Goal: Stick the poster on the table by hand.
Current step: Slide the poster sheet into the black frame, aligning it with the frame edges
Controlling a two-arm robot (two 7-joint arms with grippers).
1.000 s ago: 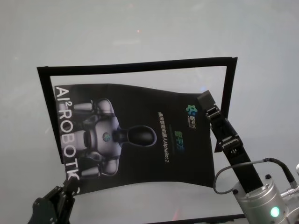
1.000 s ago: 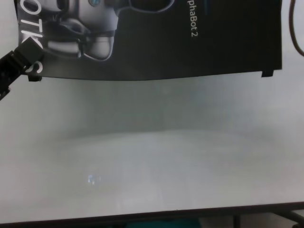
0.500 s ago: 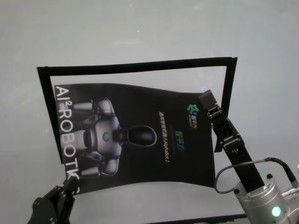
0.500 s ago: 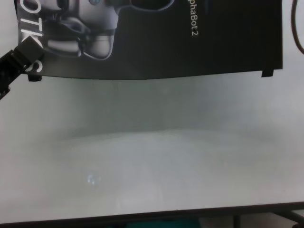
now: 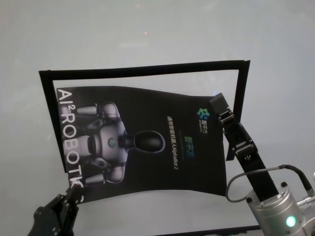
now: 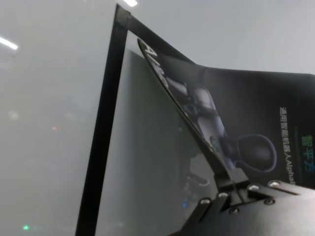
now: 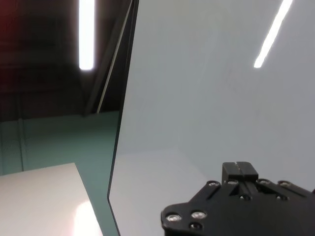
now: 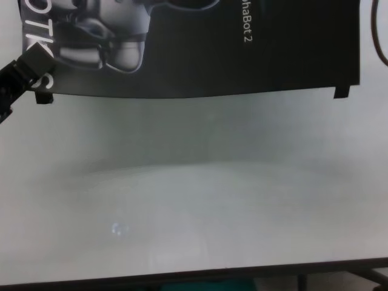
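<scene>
The poster (image 5: 147, 147) is hanging between the two grippers above the table (image 5: 147, 39), its black glossy face turned up toward the head camera and its middle bowing in soft waves. It is showing a silver-grey robot figure (image 5: 106, 145), the white lettering "AI² ROBOTK…" running down its left side, and "AlphaBot 2" in small type near the centre. The left gripper (image 5: 74, 191) is pinching the poster's near left corner, its fingers pressed together on the sheet; in the left wrist view the sheet's edge is running straight into the closed fingertips (image 6: 235, 176). The right gripper (image 5: 218, 105) is reaching in from the near right and is lying against the poster's far right corner, beside a green and blue logo. In the right wrist view its fingertips (image 7: 239, 171) are sitting pressed together, and the pictures are not showing clearly whether the sheet is caught between them. A narrow black tape frame (image 5: 142, 70) is lying on the table, running along the far side and down both flanks behind the poster. In the chest view the poster's near edge (image 8: 200, 94) is hanging clear of the white surface, with a small black tab (image 8: 342, 92) sticking out at its right corner.
</scene>
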